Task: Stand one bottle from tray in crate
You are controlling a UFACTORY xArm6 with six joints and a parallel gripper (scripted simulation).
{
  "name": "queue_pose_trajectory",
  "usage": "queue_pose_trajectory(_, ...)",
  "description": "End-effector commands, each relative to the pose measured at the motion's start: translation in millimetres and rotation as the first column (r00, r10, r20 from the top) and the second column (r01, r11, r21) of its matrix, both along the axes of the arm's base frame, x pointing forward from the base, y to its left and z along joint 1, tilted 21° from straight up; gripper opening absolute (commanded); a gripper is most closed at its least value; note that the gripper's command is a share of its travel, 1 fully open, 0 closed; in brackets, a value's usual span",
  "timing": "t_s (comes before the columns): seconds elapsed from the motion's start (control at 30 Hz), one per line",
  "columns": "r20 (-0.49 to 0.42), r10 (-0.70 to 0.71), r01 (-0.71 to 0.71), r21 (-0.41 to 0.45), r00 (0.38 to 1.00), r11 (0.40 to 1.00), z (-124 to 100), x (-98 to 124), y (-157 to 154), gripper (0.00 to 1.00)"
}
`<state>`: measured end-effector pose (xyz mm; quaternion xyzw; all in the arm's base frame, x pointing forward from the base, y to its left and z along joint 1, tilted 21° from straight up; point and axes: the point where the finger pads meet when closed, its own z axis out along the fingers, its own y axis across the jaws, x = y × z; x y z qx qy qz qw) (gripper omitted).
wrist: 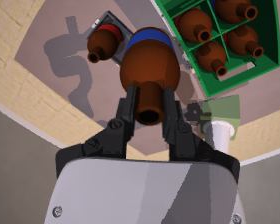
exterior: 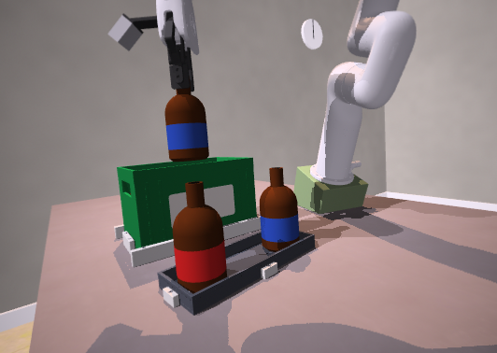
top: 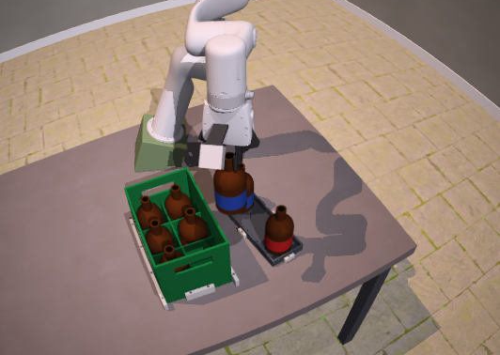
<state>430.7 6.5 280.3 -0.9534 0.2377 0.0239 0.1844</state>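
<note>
My gripper [top: 230, 157] [exterior: 182, 83] [wrist: 149, 97] is shut on the neck of a brown bottle with a blue label [top: 229, 188] [exterior: 187, 128] [wrist: 149, 66]. It holds the bottle upright in the air, over the gap beside the dark tray [top: 284, 255] [exterior: 243, 284], just right of the green crate [top: 197, 272] [exterior: 149, 190]. Several brown bottles stand in the crate, such as one bottle [top: 190, 223]; its near right cell is empty. A red-label bottle [top: 279, 230] [exterior: 200, 246] [wrist: 104, 42] and a second blue-label bottle [top: 249, 192] [exterior: 278, 215] stand on the tray.
The arm's green base block [top: 152, 148] [exterior: 332, 194] stands behind the crate. Small white stops [top: 199, 291] [exterior: 170, 297] sit around the crate and the tray. The table's front edge [top: 301, 308] is close to the tray's near end.
</note>
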Motion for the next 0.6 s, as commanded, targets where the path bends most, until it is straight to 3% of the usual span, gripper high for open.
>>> queue_pose_trajectory(0.0, 0.004, -0.001, 0.001, -0.001, 1.000, 1.000, -2, 7, -9, 0.00)
queue_pose_trajectory(0.57, 0.004, -0.001, 0.001, -0.001, 1.000, 1.000, -11, 27, -36, 0.00)
